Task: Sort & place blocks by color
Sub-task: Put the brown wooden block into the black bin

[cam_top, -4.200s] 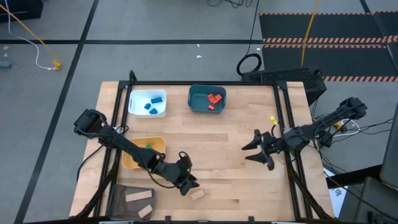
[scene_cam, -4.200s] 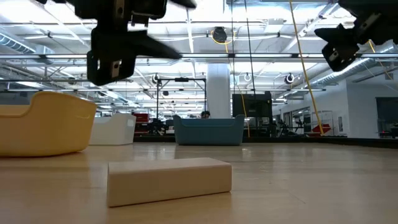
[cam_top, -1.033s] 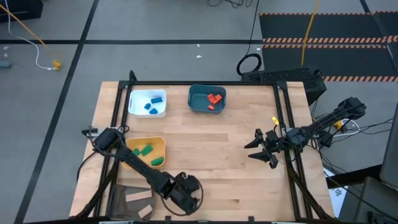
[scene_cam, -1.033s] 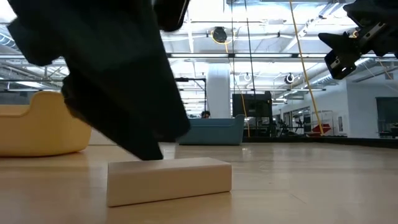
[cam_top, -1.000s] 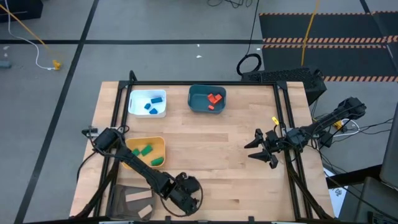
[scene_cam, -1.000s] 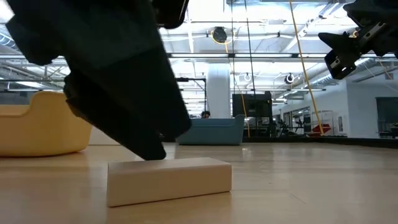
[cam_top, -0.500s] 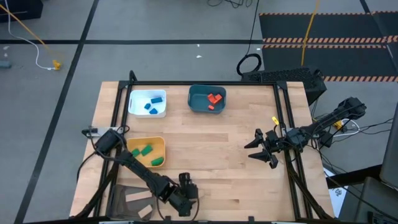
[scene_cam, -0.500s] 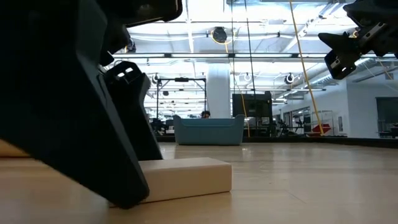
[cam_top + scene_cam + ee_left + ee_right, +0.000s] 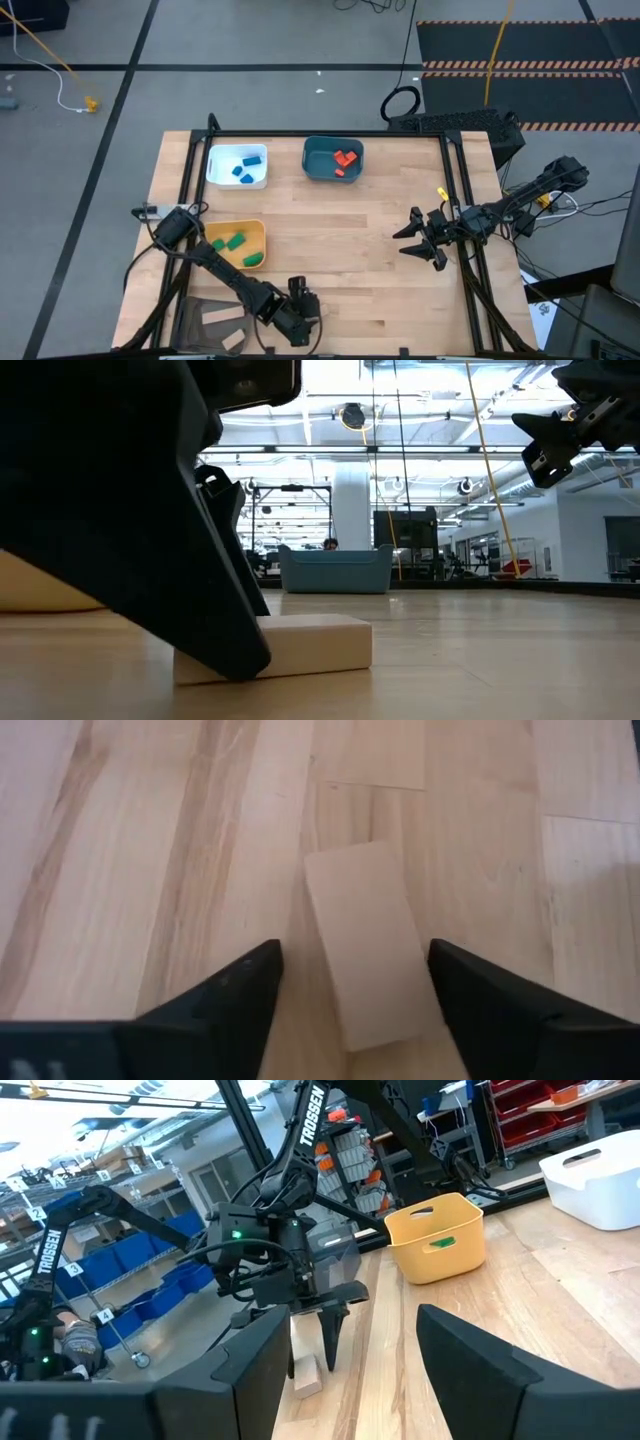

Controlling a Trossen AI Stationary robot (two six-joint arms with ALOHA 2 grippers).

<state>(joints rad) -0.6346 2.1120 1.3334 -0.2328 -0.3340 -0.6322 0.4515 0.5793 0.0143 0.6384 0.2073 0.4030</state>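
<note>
Plain tan wooden block (image 9: 372, 948) lies flat at the near edge of the light wooden desk (image 9: 380, 260), straddled by the left gripper (image 9: 352, 982), jaws apart. Right gripper (image 9: 416, 240) held above the desk's right side, jaws apart.

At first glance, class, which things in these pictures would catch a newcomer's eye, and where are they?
The left tool is down at the table's near edge, its fingers open on either side of a plain tan block. Behind it stand three bins: yellow with green blocks, white with blue, teal with red. The right tool hangs open above the table's right side.
</note>
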